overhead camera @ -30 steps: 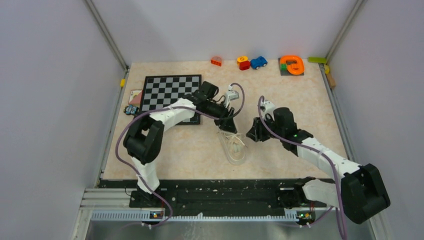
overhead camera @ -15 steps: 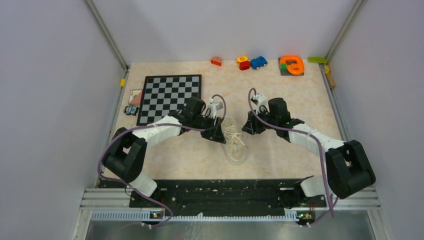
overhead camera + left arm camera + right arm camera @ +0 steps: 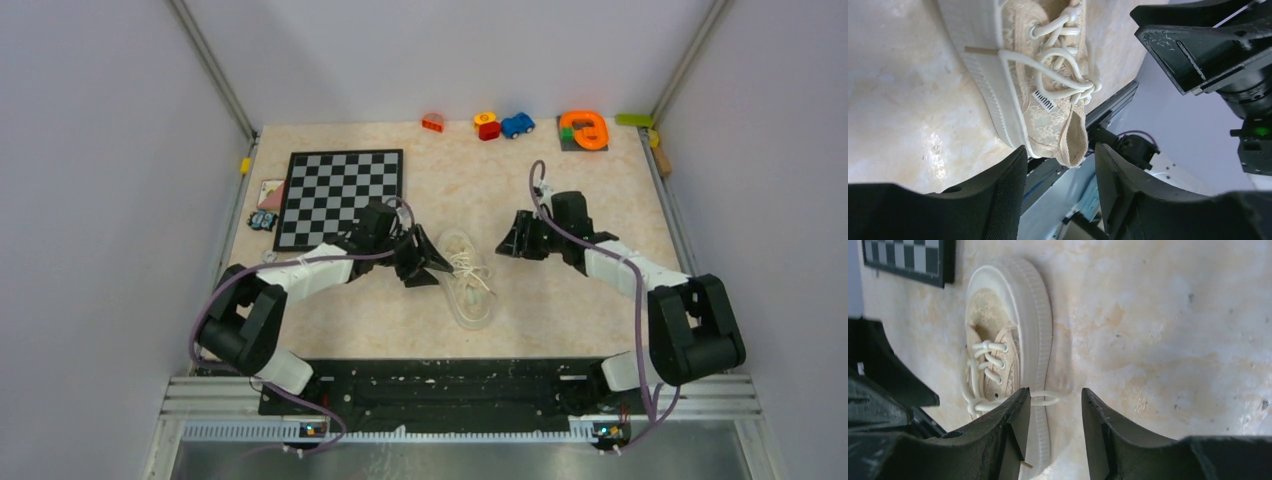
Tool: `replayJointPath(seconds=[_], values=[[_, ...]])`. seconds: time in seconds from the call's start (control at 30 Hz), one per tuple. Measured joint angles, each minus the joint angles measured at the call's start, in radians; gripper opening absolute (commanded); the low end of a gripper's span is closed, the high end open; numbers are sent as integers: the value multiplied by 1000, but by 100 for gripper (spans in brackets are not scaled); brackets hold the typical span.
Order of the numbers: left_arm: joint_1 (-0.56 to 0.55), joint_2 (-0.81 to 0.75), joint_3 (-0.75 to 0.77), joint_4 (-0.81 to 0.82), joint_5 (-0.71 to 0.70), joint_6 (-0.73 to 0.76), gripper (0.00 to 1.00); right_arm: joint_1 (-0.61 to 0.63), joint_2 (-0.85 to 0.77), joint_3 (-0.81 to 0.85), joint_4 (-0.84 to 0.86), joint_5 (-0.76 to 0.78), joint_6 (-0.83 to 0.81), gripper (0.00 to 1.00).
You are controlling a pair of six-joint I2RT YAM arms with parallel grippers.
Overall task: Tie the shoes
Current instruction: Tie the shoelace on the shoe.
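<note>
The cream canvas shoe (image 3: 468, 288) lies on the table between both arms, toe toward the far side. Its white laces (image 3: 472, 272) are bunched over the tongue. In the left wrist view the laces (image 3: 1068, 85) form a knot with loops, and one free end hangs over the sole. My left gripper (image 3: 430, 262) sits at the shoe's left side, open (image 3: 1060, 150), with nothing between its fingers (image 3: 993, 200). My right gripper (image 3: 510, 246) hovers at the shoe's right side, open (image 3: 1053, 396). A lace loop (image 3: 1047, 398) lies on the table in front of its gap, ungripped.
A chessboard (image 3: 340, 195) lies at the far left, with small items (image 3: 268, 192) beside it. Toys line the far edge: a red block (image 3: 432, 122), a blue car (image 3: 517, 125) and an orange piece (image 3: 583, 130). The black base rail (image 3: 440, 390) runs along the near edge.
My left arm has swung from the shoe's toe end to its left side. My right gripper drifted toward the far side and sits slightly right of the shoe.
</note>
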Motion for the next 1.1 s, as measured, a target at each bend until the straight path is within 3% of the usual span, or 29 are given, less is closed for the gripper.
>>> replayJointPath(seconds=[0.13,0.4,0.47,1.1], values=[[17,-84,-74,33,-56,-179,39,-26,38,36,-93,8,221,42],[11,-51,-89,109,-110,-366,31,-24,31,40,-179,21,534,42],[4,-25,-84,109,-116,-384,25,-24,31,40,-188,22,563,43],[-5,50,-48,109,-130,-401,25,-18,31,40,-214,23,616,43]])
